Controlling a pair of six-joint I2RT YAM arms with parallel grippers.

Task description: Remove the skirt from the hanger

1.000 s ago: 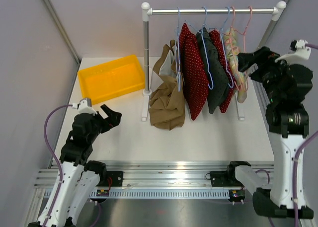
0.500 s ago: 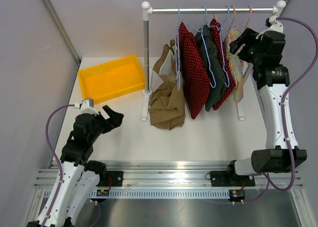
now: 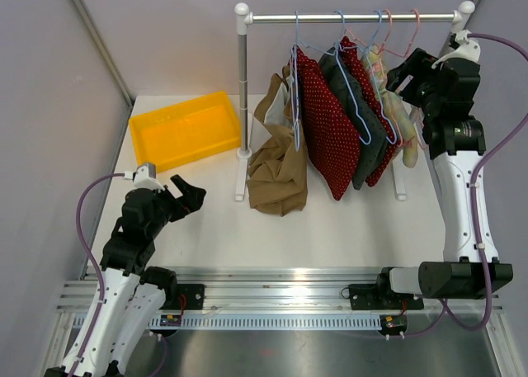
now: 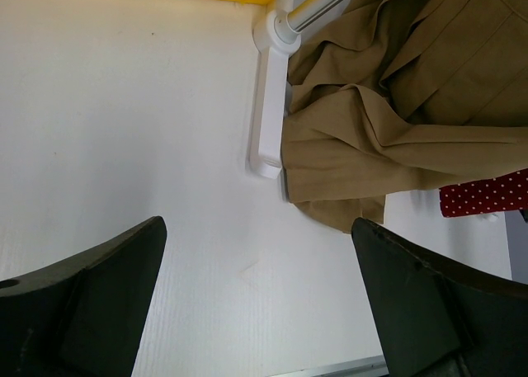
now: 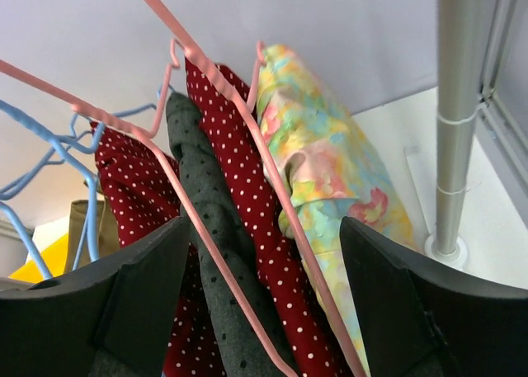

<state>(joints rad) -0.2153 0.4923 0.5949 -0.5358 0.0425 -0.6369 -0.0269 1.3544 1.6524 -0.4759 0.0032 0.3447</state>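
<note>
Several garments hang on wire hangers from the rail (image 3: 355, 18): a tan one (image 3: 276, 167) sagging onto the table, a red dotted one (image 3: 326, 138), a dark grey one (image 3: 359, 129) and a pastel floral one (image 3: 396, 113) at the far right. My right gripper (image 3: 402, 73) is open and raised beside the floral garment. In the right wrist view (image 5: 264, 311) a pink hanger (image 5: 247, 134), red dotted cloth (image 5: 252, 213), grey cloth (image 5: 216, 187) and floral cloth (image 5: 330, 162) show between its fingers. My left gripper (image 3: 188, 197) is open and empty over the table, also in its wrist view (image 4: 260, 303).
A yellow bin (image 3: 177, 107) stands at the back left. The rack's left post foot (image 4: 268, 121) stands next to the tan garment (image 4: 388, 113). The rack's right post (image 5: 456, 129) is close to my right gripper. Grey walls enclose the table.
My right arm has moved in from the right side and slightly down, toward the rail beside the floral garment. The hanging garments have swung, with their lower ends now further right. The left arm has not moved.
</note>
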